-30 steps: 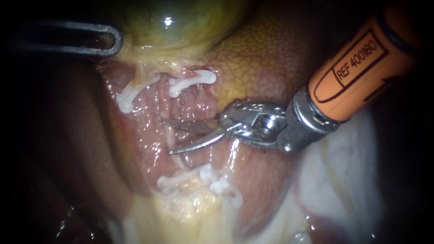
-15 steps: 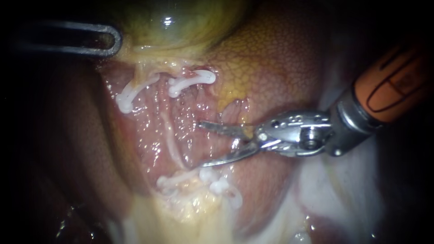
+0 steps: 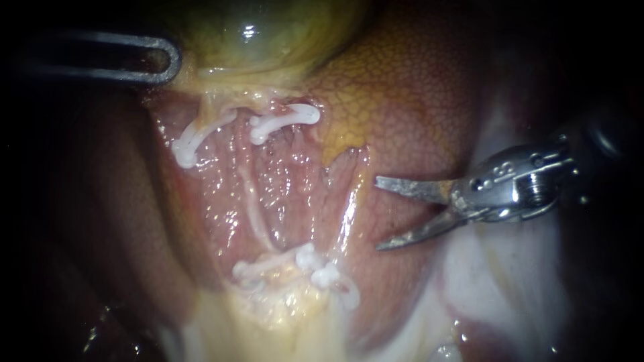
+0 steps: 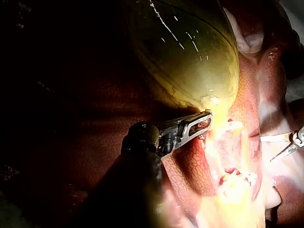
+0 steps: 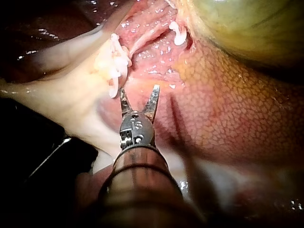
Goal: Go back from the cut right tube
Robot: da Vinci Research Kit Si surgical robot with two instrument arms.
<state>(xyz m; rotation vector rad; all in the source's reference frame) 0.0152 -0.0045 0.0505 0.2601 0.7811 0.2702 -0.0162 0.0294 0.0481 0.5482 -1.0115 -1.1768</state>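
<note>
Two tools in view | left tool [image 3: 168,60] pinching gallbladder [image 3: 268,33] edge, clearer in left wrist view | cut right tube [image 3: 258,221] between white clips [image 3: 285,119], likely soft, wet, slippery, easy to tear, best held near a clip | right tool [image 3: 377,214] spread wide, clear of tube, holding nothing

The endoscope faces the clips [image 3: 285,118] and gallbladder [image 3: 268,40] from close. Wrist cameras look along the left tool [image 4: 200,124] and right tool [image 5: 140,91] onto the same patch.

surgical lab, bare liver [image 3: 416,100], gallbladder [image 3: 268,33], white clips [image 3: 285,118]
</note>
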